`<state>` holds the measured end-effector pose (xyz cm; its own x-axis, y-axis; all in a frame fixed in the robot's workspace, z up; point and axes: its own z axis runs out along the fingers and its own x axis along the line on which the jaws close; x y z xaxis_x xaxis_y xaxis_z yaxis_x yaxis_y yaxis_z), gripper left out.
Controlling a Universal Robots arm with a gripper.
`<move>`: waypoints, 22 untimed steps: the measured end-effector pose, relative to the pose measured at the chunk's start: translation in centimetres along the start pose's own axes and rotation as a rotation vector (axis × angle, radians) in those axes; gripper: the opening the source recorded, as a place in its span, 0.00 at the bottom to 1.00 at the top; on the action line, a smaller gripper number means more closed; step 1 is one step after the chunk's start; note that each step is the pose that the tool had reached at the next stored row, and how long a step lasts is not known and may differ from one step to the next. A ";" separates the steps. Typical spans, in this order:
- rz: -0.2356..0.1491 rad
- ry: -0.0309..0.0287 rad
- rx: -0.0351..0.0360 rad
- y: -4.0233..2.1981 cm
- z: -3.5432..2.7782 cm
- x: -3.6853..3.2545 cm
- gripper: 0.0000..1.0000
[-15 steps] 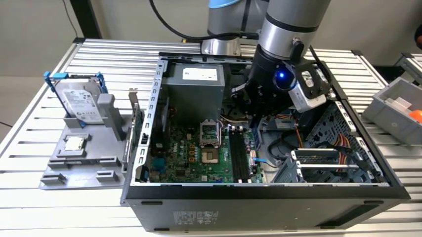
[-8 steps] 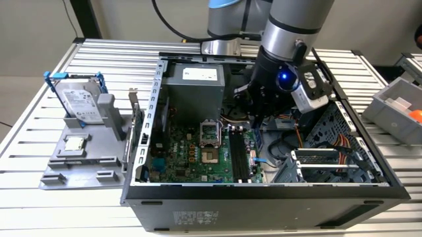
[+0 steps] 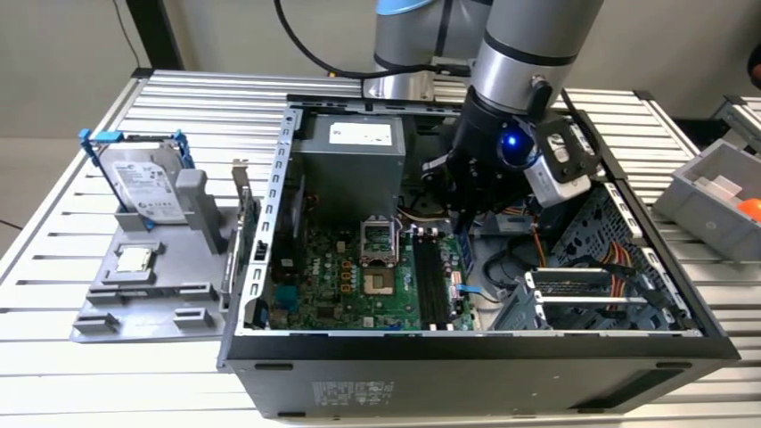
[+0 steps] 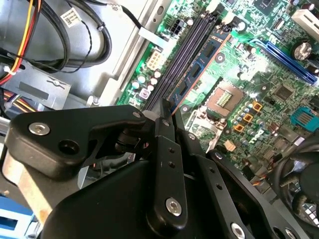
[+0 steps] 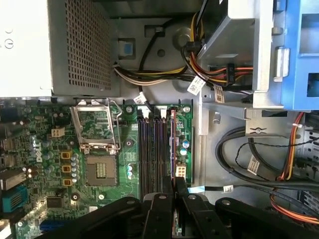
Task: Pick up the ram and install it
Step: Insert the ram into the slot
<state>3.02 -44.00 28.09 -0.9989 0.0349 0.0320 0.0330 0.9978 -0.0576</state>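
Your gripper (image 4: pixel 167 117) is closed on the ram (image 4: pixel 199 62), pinching the upper edge of the thin blue stick, which stands on its long edge over the memory slots (image 5: pixel 152 149) near the centre of the first wrist view, beside the open processor socket (image 5: pixel 101 169). In the exterior view the gripper (image 3: pixel 466 212) sits at centre frame, inside the computer case (image 3: pixel 476 357). I judge the ram light and stiff but fragile, so you hold it by the board edges at mid-length, not by the chips or contacts.
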 end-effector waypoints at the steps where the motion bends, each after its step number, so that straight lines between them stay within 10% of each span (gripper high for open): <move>1: 0.000 -0.0001 -0.0003 0.00 0.03 0.00 0.00; 22: 0.004 -0.0001 0.0048 0.07 1.12 -0.03 0.00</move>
<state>3.02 -44.00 26.96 -0.9987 0.0393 0.0316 0.0372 0.9973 -0.0626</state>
